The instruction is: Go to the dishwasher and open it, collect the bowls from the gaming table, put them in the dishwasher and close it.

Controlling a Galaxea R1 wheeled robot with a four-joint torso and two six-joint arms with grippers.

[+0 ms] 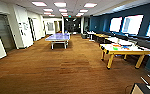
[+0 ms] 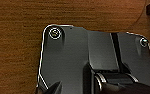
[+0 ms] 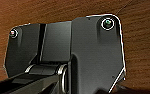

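The gaming table (image 1: pixel 131 51), white-topped with yellow edge and legs, stands to the right of the room against the dark blue wall. Colourful items lie on its top. Among them is a small bright green shape (image 1: pixel 115 48) near its near-left end, too blurred to confirm as one of the bowls. The dishwasher is out of view. In the left wrist view my arm's dark plate (image 2: pixel 73 62) hangs over brown carpet. My right arm's plate (image 3: pixel 91 55) in the right wrist view is over carpet too.
A blue table-tennis table (image 1: pixel 58 38) stands mid-room ahead. Wide brown carpet (image 1: pixel 53 70) runs between it and the gaming table. White walls and doors line the left side. More tables (image 1: pixel 101 36) follow along the right wall. A dark object (image 1: pixel 141 88) sits at the near right.
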